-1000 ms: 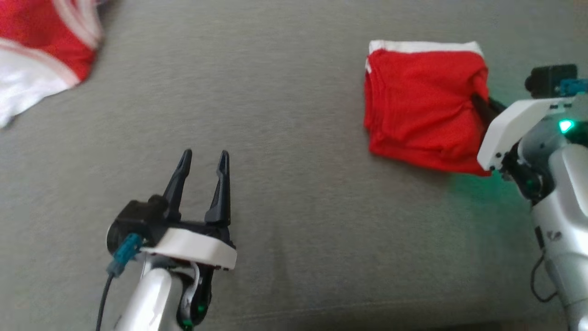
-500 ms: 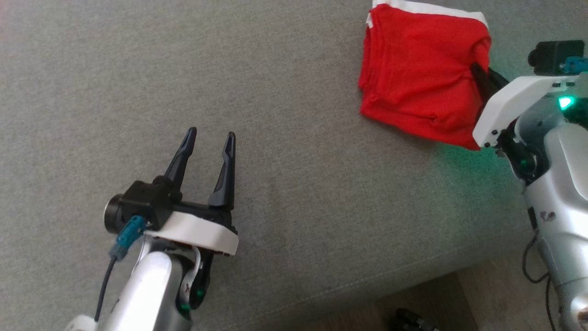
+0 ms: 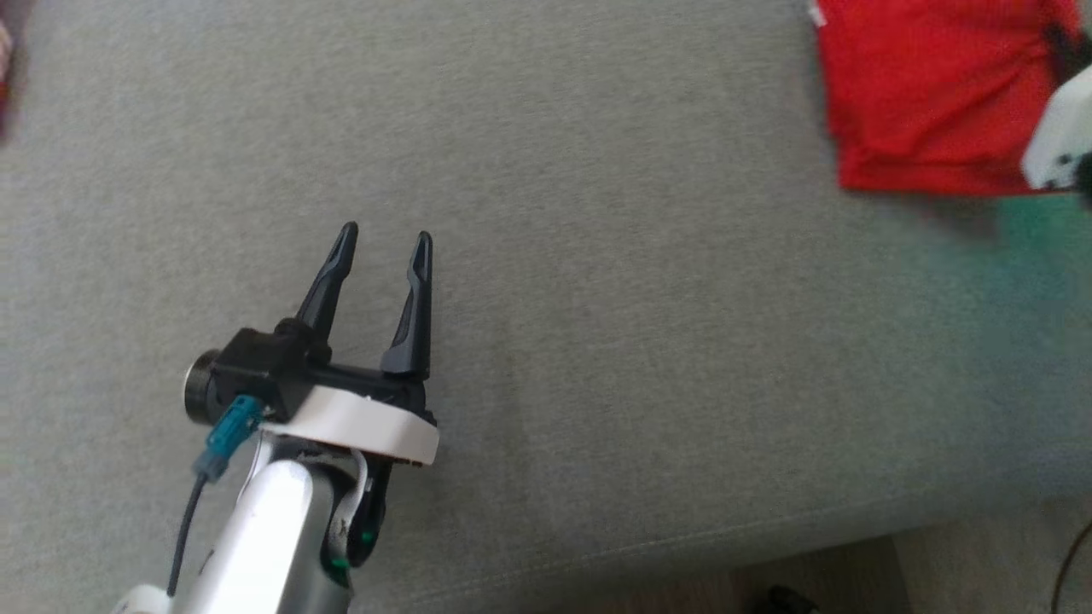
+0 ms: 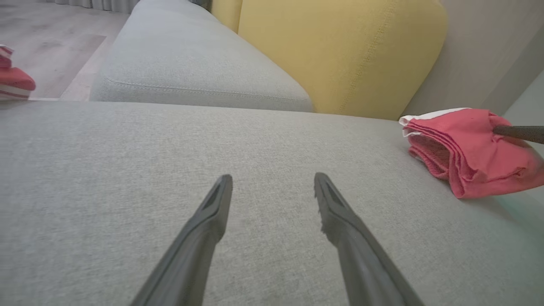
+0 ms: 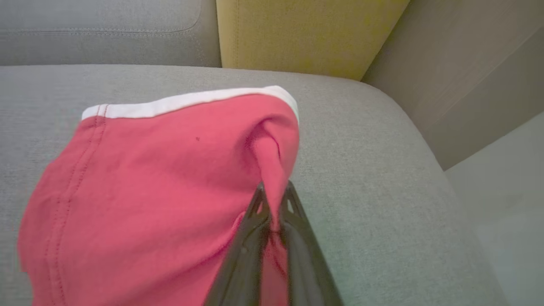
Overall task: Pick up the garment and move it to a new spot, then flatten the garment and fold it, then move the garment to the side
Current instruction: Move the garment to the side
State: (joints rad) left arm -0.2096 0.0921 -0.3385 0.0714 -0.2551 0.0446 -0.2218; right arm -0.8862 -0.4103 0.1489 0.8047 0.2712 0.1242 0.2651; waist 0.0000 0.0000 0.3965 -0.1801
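Grey fabric sofa (image 4: pixel 127 170), yellow back cushion (image 4: pixel 340 55), pale wooden floor (image 4: pixel 51 42) beyond.

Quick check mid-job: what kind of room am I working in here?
Most likely a home living room: the work surface is a grey sofa seat, with a yellow back cushion behind it and a wooden floor beyond.

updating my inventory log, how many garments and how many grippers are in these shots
garments: 2, folded red garment and red-and-white garment, partly cut off
grippers: 2, left gripper open, right gripper shut on the folded red garment
total: 4
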